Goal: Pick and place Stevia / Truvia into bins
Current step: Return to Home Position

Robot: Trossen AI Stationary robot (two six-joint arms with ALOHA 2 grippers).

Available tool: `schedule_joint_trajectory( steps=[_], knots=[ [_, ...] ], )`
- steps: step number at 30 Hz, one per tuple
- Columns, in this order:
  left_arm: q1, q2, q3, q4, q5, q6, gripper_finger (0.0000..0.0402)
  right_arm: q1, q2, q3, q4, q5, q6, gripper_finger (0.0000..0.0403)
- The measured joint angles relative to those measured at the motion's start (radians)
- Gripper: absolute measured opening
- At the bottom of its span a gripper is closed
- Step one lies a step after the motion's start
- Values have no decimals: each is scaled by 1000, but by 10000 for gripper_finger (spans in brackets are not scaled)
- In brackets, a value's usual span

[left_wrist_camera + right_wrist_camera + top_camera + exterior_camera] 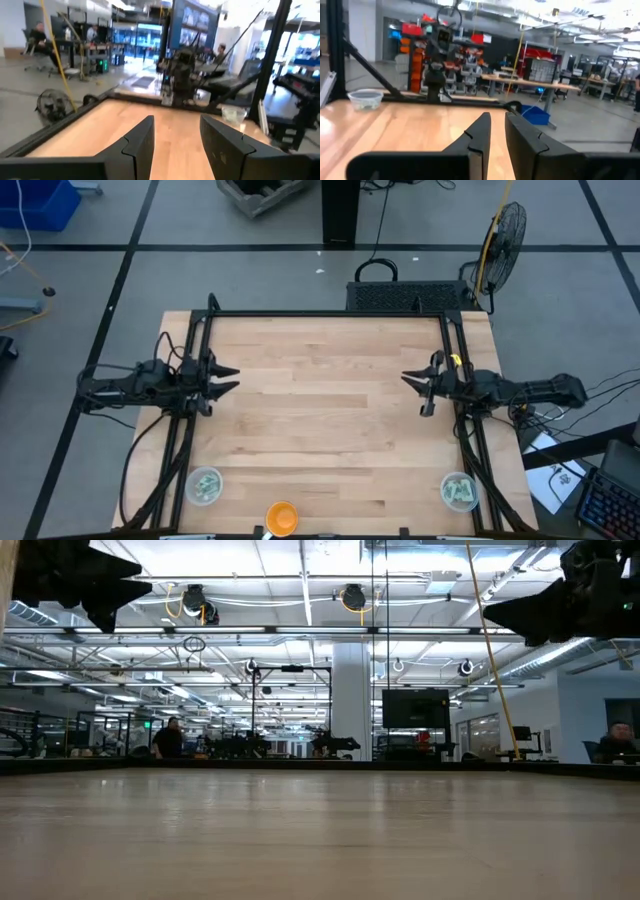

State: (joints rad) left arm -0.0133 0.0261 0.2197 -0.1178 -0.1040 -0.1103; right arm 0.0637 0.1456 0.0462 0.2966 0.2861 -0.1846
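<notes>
Overhead, my left gripper (pixel 226 379) hangs just inside the left edge of the wooden table (pixel 320 410), fingers partly open and empty. My right gripper (pixel 414 393) hangs just inside the right edge, fingers parted more narrowly, also empty. Stevia sachets (pixel 205 487) lie inside the left bin (pixel 190 483) and the right bin (pixel 446 486), which stand well apart at two table corners with an orange bowl (pixel 281 517) between them. I judge the risk small: an arm or trailing cable swinging low toward a corner could tip a light bin and spill its sachets.
</notes>
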Motion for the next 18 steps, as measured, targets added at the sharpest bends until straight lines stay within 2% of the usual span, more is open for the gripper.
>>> schedule_joint_trajectory(
  steps=[2,11,15,18],
  knots=[
    [0,0,-13,43,10,4,163,-16,2,-1,-14,-4,11,50],
    [0,0,-64,46,34,23,163,-32,2,-3,-55,-3,42,50],
    [0,0,-145,151,36,3,163,-32,2,-3,-55,-3,42,50],
    [0,0,-193,246,82,23,163,-32,2,-3,-55,-2,41,50]
  ],
)
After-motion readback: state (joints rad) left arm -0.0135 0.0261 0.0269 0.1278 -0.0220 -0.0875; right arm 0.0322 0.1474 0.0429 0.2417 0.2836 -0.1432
